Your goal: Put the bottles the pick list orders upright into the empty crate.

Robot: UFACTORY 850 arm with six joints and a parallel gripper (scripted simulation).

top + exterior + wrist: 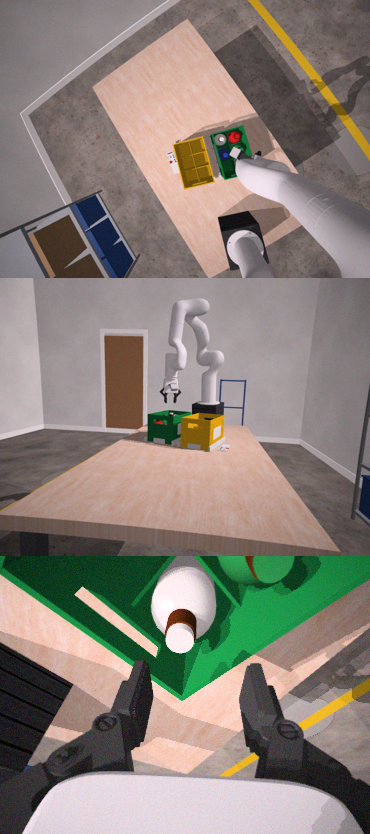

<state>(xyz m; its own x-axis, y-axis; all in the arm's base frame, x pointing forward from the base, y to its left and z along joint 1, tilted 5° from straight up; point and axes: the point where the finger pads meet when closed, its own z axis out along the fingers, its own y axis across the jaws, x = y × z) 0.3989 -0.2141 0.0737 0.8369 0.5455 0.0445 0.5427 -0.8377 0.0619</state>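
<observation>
2 crates side by side on table (167, 487): green crate (163, 427) with bottles, yellow crate (200, 431) bottleless. Gripper (169, 398) spread apart, grasping nothing, above white bottle (183, 601) in green crate.

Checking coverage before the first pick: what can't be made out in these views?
- Pick list: top view shows white and red marks; digits too small to read surely.
- Green crate: arm hides its near cells in top view; wrist view cuts off all but a white bottle and part of a green one.
- Yellow crate: exterior view, its wall hides the inside.
- Gripper: open; height above bottles unclear.
</observation>
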